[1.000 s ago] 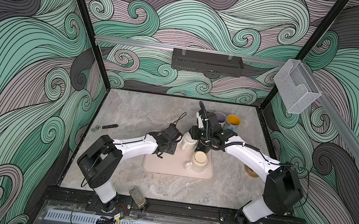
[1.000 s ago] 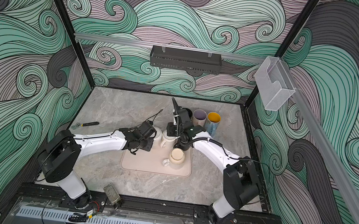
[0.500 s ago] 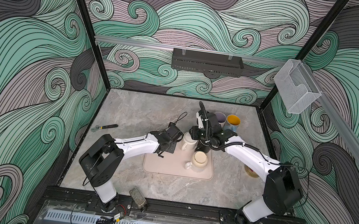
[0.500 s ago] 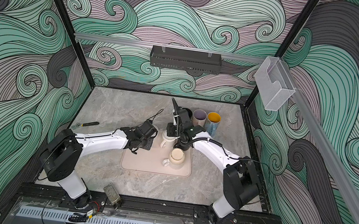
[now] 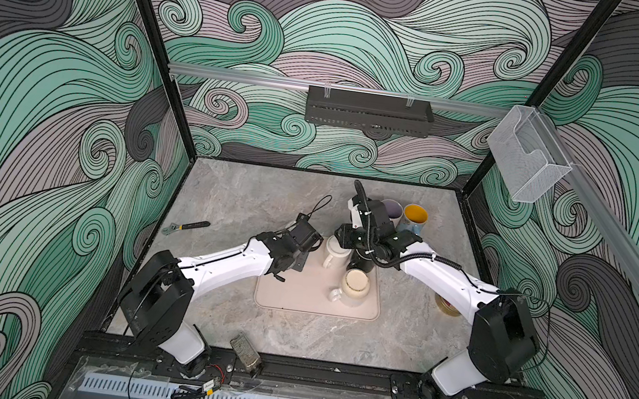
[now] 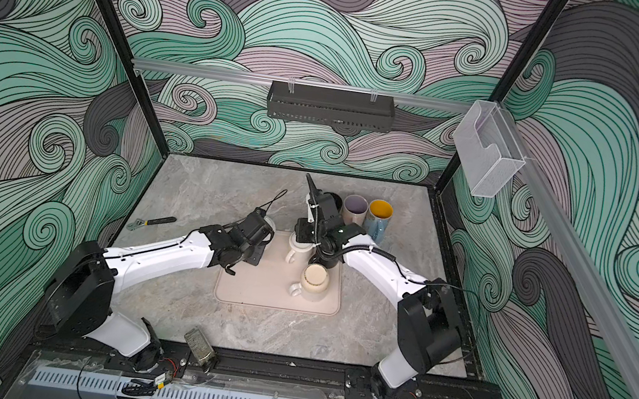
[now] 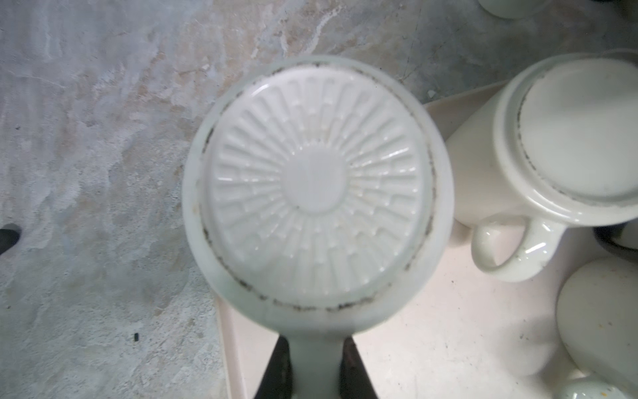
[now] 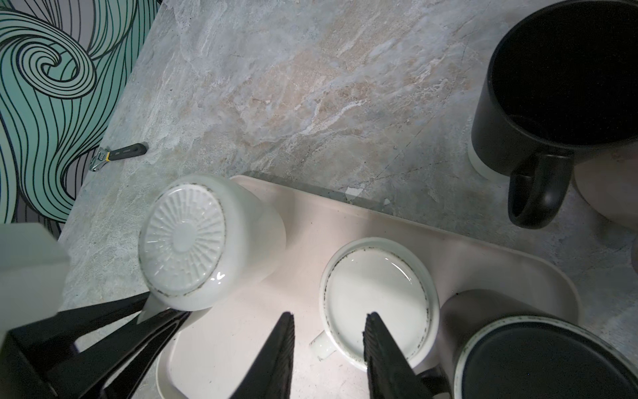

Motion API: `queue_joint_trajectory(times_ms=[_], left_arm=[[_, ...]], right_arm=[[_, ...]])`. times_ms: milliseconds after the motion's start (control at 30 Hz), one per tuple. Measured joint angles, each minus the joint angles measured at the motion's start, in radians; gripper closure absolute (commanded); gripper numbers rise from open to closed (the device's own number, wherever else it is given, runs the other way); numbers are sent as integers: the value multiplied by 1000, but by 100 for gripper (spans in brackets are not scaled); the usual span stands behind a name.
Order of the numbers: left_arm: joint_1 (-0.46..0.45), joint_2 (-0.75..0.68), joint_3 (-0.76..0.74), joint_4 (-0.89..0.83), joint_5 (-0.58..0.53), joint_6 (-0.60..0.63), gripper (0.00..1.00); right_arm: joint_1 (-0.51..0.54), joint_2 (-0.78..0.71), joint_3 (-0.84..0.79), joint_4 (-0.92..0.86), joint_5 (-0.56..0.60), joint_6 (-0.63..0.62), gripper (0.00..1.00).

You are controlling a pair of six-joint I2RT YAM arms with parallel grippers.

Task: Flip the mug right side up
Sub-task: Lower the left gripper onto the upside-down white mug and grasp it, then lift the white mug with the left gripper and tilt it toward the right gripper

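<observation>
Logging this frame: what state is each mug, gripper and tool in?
ribbed mug: base up, tilted, held by handle.
left gripper: shut on ribbed mug's handle.
right gripper: open, above plain mug.
plain mug: upside down on mat.
dark-based mug: upside down on mat.
cream mug: on mat, seemingly upside down.
black mug: upright on table.
purple mug: upright.
yellow mug: upright.
wrench: lying on table.

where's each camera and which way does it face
top views: high at the front, looking down on the table; left arm and right arm show.
left wrist: above the ribbed mug, looking down; left claw pinches its handle.
right wrist: over the mat, looking down; right claw open.
shared: both wrist views show the ribbed mug.
</observation>
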Motion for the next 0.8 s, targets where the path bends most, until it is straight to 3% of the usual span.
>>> queue_joint_trajectory(times_ms=[433,633,800], left_arm=[[2,-205,0,8,-63,137,100],[27,-297,0,95,85,135,100],[111,-317,-5,193,291,46,100]], right_arm=[[-32,0,-5,92,-122,78,65],[-58,0,-55,179,-212,144,65],[-93,0,-137,308,-311,229,65]])
